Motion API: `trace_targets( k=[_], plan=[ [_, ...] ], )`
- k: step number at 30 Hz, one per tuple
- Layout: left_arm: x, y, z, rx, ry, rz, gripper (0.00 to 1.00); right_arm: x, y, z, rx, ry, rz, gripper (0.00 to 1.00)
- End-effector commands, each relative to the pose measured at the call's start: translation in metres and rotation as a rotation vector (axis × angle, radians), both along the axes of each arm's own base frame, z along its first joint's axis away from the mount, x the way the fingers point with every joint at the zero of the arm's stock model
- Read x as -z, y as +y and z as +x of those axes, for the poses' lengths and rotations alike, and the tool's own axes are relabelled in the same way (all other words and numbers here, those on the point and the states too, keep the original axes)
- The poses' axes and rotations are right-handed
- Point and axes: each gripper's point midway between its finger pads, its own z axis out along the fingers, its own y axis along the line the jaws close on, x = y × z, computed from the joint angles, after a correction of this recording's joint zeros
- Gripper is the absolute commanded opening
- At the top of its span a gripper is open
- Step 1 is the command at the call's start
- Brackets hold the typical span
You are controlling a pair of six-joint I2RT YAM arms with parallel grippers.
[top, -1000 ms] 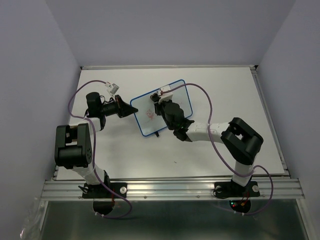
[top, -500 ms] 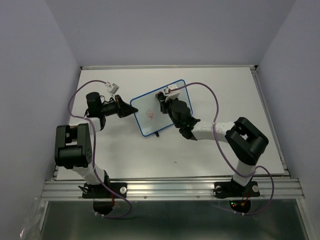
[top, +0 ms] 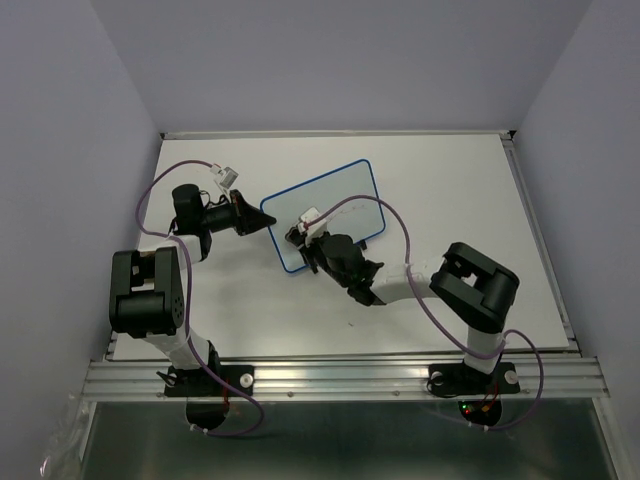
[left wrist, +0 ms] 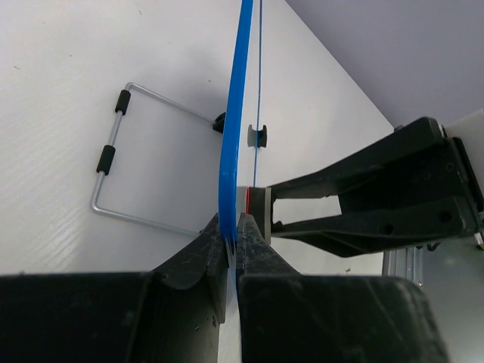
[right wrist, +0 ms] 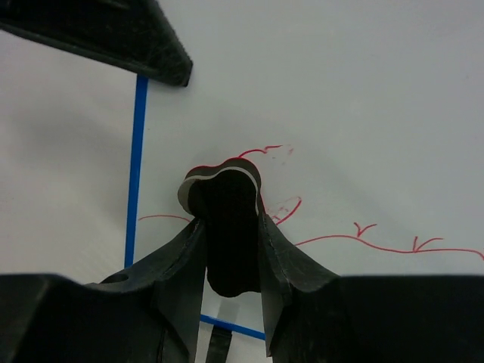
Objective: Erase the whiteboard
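The whiteboard (top: 340,195), white with a blue frame, stands tilted at mid-table. My left gripper (top: 262,222) is shut on its left edge; in the left wrist view the blue frame (left wrist: 234,136) runs edge-on up from between the fingertips (left wrist: 233,231). My right gripper (top: 303,238) is over the board's near-left corner, shut on a black eraser (right wrist: 224,219) with a pale felt face pressed against the board. Red marker lines (right wrist: 363,238) run right of the eraser, with smaller strokes just above and left of it. In the top view the eraser's dark end shows at the gripper's fingertips.
A bent wire stand (left wrist: 113,151) with black sleeves lies on the table behind the board. The board's blue frame (right wrist: 138,166) runs left of the eraser, with the left gripper's finger (right wrist: 113,34) above it. Purple cables (top: 400,215) loop over the board's right side.
My right gripper has swept with the eraser from the board's upper middle down to its near-left corner. The red scribble seen from above no longer shows. The left gripper has stayed put.
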Motion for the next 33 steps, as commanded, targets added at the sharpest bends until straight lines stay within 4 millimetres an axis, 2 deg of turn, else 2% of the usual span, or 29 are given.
trace_targets(
  k=[1, 4, 10, 16, 19, 22, 26, 28, 33],
  plan=[
    [0.02, 0.01, 0.017, -0.096, -0.049, 0.098, 0.0, 0.03, 0.007, -0.017, -0.051, 0.031, -0.058, 0.01],
    [0.02, 0.01, 0.016, -0.099, -0.051, 0.1, 0.0, 0.021, 0.0, -0.009, 0.002, -0.005, -0.051, 0.01],
    [0.021, 0.01, 0.016, -0.097, -0.048, 0.1, 0.0, -0.015, -0.018, 0.015, 0.168, -0.092, 0.034, 0.01],
    [0.021, 0.01, 0.015, -0.097, -0.052, 0.101, 0.0, -0.048, -0.051, 0.047, 0.311, -0.163, 0.107, 0.01],
    [0.02, 0.011, 0.015, -0.102, -0.054, 0.104, 0.0, -0.06, -0.06, 0.056, 0.338, -0.186, 0.121, 0.01],
    [0.019, 0.011, 0.014, -0.102, -0.057, 0.104, 0.0, -0.069, -0.058, 0.058, 0.318, -0.211, 0.117, 0.01],
    [0.019, 0.01, 0.015, -0.104, -0.056, 0.103, 0.0, -0.059, -0.035, 0.049, 0.179, -0.172, 0.094, 0.01],
    [0.02, 0.011, 0.016, -0.107, -0.053, 0.103, 0.0, -0.051, -0.03, 0.048, 0.158, -0.154, 0.081, 0.01],
    [0.02, 0.01, 0.015, -0.108, -0.048, 0.103, 0.0, -0.02, 0.0, 0.019, 0.047, -0.13, -0.026, 0.01]
  ],
)
